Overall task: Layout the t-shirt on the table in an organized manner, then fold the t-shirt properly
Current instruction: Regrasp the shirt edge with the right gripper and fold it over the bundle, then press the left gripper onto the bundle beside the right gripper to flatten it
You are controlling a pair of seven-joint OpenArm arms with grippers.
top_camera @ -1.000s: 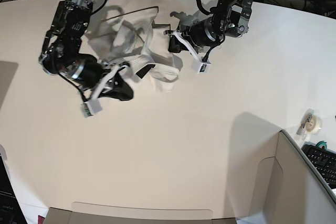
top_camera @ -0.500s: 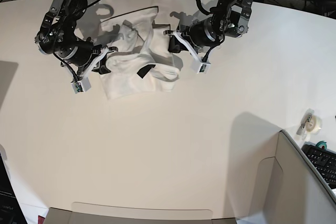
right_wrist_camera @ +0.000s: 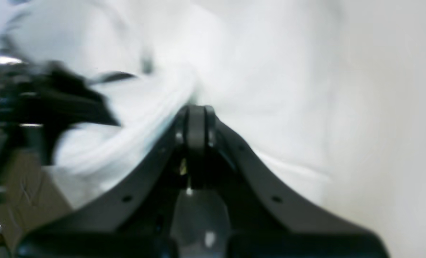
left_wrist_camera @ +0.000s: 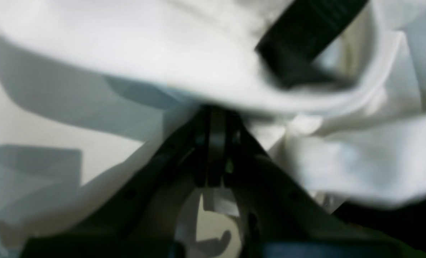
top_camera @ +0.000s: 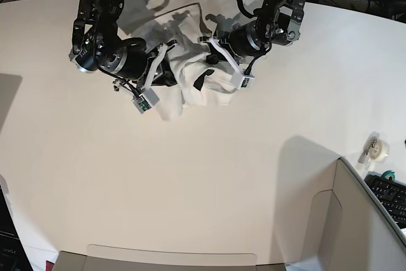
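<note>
The right gripper (top_camera: pixel 166 68) is pinched tight on a fold of the shirt (top_camera: pixel 190 71). The shirt lies bunched, white side out, on the table (top_camera: pixel 203 176) near its far edge, between the two arms. The left gripper (top_camera: pixel 212 49) is likewise clamped on the cloth. A tape roll (top_camera: pixel 379 148) sits far right.
</note>
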